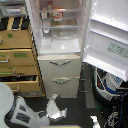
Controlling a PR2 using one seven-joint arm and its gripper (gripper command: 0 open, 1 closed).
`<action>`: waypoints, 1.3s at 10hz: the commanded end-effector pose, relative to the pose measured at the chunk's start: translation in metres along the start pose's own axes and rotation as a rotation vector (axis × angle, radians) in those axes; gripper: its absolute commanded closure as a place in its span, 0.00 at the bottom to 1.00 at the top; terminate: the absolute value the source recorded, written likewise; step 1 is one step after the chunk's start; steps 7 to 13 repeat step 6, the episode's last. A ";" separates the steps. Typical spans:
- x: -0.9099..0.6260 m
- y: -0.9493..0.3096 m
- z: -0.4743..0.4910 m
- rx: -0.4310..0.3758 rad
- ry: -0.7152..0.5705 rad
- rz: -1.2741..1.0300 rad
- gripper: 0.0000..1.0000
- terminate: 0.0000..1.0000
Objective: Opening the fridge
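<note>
Fridge [59, 55] door swung wide, shelves exposed; dark floor [85, 107]; claw [54, 111] (blurred) state indiscernible.

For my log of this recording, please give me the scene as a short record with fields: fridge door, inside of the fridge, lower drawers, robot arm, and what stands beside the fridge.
fridge door: the fridge has its upper door swung wide open toward the exterior view's right
inside: white shelves with a few small items, too blurred to name
lower drawers: two drawers, both closed, curved silver handles
robot arm: gripper low in front of the fridge, apart from it; fingers too blurred to judge
beside: wooden cabinet on the exterior view's left
</note>
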 end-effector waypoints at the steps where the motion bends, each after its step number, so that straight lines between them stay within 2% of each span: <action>1: -0.292 0.197 0.018 0.081 -0.483 0.667 0.00 0.00; 5: -0.301 0.181 0.013 0.173 -0.507 0.667 0.00 0.00; 6: -0.291 0.176 0.011 0.180 -0.498 0.661 0.00 1.00; 13: -0.291 0.176 0.011 0.180 -0.498 0.661 0.00 1.00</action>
